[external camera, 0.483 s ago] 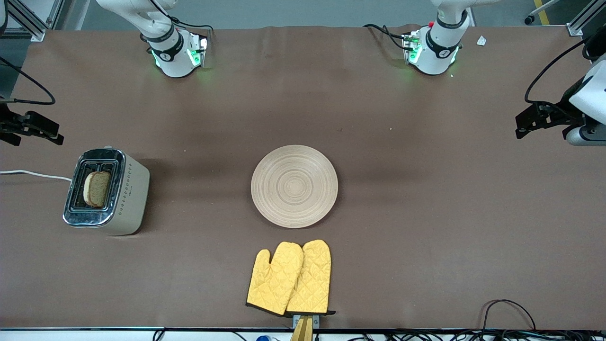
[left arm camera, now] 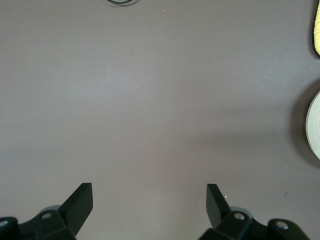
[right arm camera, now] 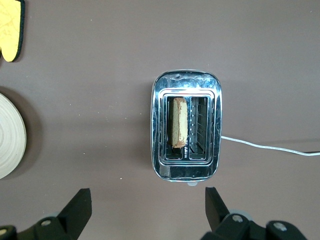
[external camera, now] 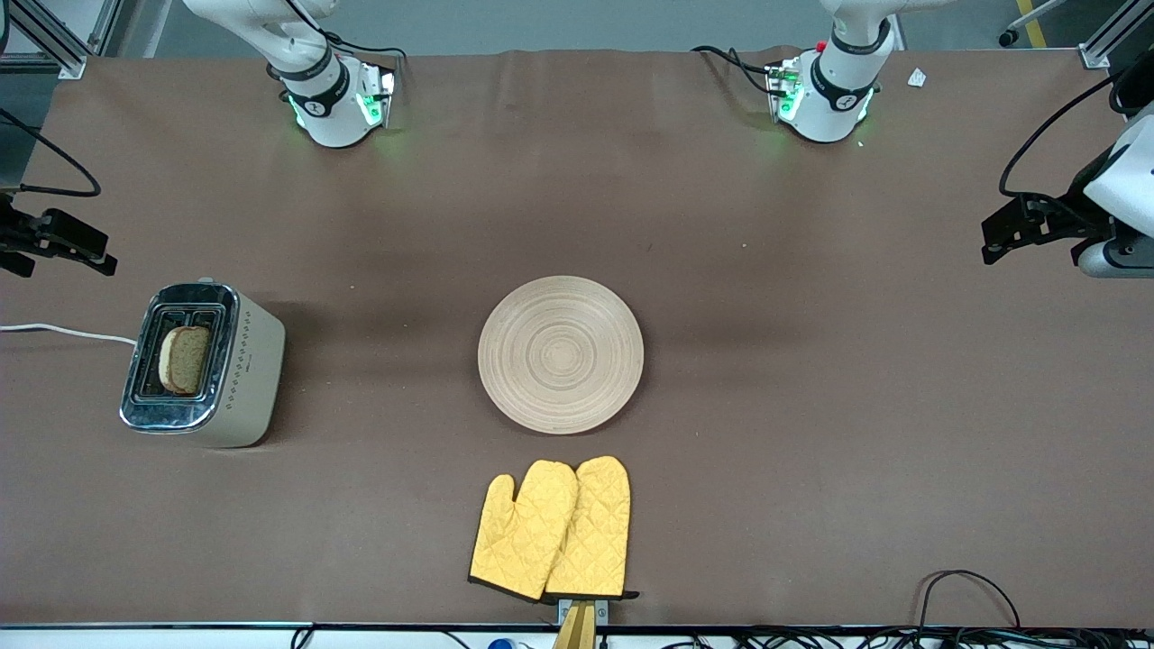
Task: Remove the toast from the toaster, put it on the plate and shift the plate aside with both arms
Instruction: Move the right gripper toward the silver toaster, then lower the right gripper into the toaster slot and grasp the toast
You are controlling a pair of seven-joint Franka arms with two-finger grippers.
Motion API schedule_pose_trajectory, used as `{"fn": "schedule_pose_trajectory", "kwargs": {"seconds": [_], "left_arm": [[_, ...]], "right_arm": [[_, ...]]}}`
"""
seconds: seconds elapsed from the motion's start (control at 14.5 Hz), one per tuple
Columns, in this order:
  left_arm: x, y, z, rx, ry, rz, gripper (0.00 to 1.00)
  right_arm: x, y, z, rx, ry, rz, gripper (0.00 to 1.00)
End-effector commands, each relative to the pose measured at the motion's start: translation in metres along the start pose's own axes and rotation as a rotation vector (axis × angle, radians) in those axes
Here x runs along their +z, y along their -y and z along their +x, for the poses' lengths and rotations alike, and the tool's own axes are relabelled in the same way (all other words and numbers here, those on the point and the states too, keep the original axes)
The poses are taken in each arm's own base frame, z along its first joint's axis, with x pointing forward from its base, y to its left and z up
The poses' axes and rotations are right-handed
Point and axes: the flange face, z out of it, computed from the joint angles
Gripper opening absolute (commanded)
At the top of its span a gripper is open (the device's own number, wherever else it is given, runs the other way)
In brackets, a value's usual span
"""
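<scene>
My right gripper (right arm camera: 145,202) hangs wide open and empty above the toaster (right arm camera: 186,125), toast (right arm camera: 179,122) at its twelve o'clock, while my left gripper (left arm camera: 149,199) waits equally open over bare table (left arm camera: 150,100).

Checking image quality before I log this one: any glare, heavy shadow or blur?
Front view: soft shadow bands across the table, green glow at both arm bases. Right wrist view: glare on the toaster chrome, toast sharp. Left wrist view: evenly lit, plate edge shadowed.

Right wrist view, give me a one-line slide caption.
Open right pincer above the toaster, toast upright in one slot, plate edge nearby.
</scene>
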Motion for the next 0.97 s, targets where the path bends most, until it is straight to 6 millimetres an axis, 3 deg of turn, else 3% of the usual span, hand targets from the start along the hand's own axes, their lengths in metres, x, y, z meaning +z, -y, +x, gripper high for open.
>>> {"fn": "schedule_pose_trajectory", "kwargs": {"seconds": [0.0, 0.28, 0.55, 0.69, 0.9], "left_arm": [[-0.009, 0.004, 0.014, 0.006, -0.026, 0.002, 1.0], [-0.007, 0.004, 0.016, -0.004, -0.021, -0.009, 1.0], [-0.005, 0.003, 0.017, -0.01, -0.019, -0.014, 1.0], [-0.005, 0.001, 0.017, -0.006, -0.019, -0.027, 1.0], [-0.002, -0.002, 0.017, -0.006, -0.012, -0.051, 1.0]], "right_arm": [[0.028, -0.006, 0.01, 0.004, 0.055, 0.008, 1.0], [0.114, -0.017, 0.04, -0.045, 0.176, 0.017, 1.0], [0.179, -0.018, 0.062, -0.067, 0.216, 0.008, 1.0], [0.21, -0.033, 0.069, -0.112, 0.202, 0.007, 1.0], [0.237, -0.054, 0.069, -0.104, 0.193, 0.009, 1.0]]}}
